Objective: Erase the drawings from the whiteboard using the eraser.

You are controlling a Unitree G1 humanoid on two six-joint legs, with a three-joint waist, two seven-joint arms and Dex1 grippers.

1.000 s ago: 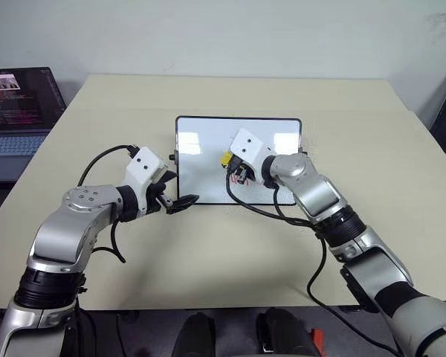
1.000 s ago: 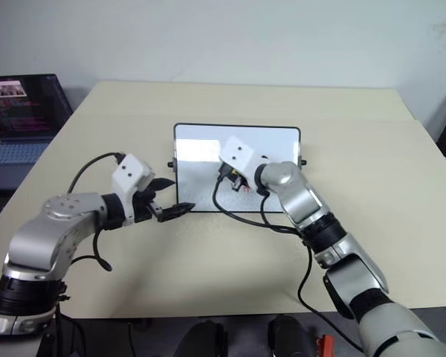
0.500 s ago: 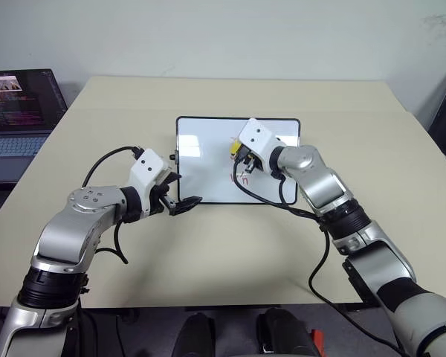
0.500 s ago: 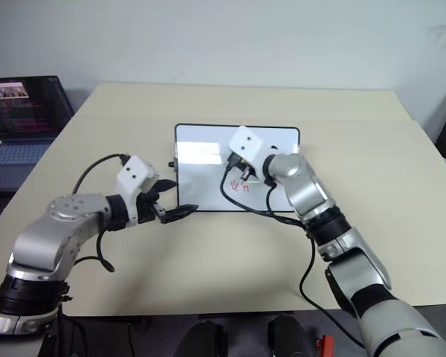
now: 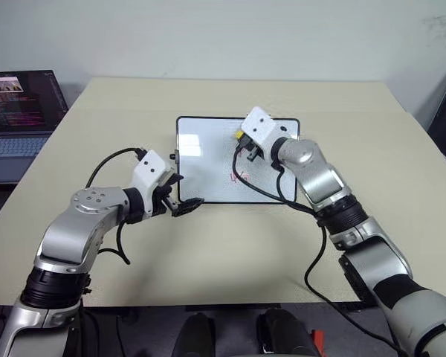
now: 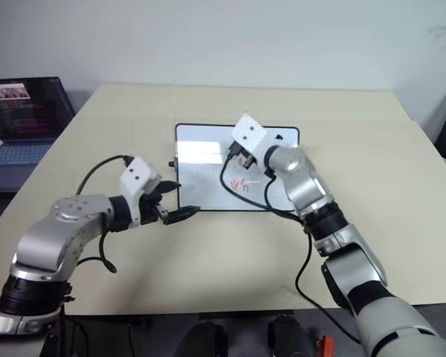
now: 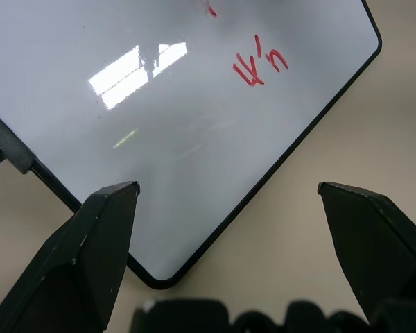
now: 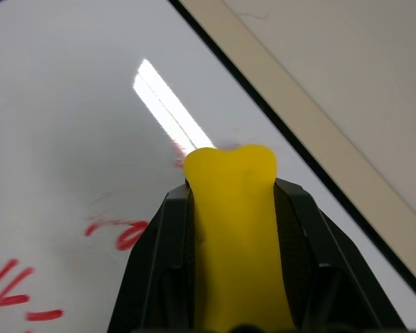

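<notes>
Two arms reach in over the beige table [image 5: 208, 253], and the biggest thing between them is the whiteboard [image 5: 208, 167], lying flat with its thin black frame. The right arm stretches forward from the elbow, wrist angled in toward the board's far edge, and the right gripper [image 5: 241, 143] is clamped tight on the eraser [image 8: 234, 229], the yellow block squeezed between the two black fingers and sticking out past their tips. From the wrist view the eraser's front end sits just over the glossy surface near the far frame; whether it actually presses on the board, I cannot tell.

The left arm is bent at the board's near left corner, and the left gripper [image 5: 180, 202] has its fingers spread wide with nothing between them, hovering just off that rounded corner. A small black side knob [image 5: 173, 155] sits on the frame just beyond it.

The drawings [image 6: 240, 183] lie nearer the robot than the eraser, red marks mid-board, with more red strokes [image 8: 114, 232] right beside the eraser's tip. What they spell is too scrawled to read.

Well out to the left of the left gripper, a laptop [image 5: 18, 111] sits with its screen lit, cut off by the frame edge. A pale wall [image 5: 223, 37] backs the table.
</notes>
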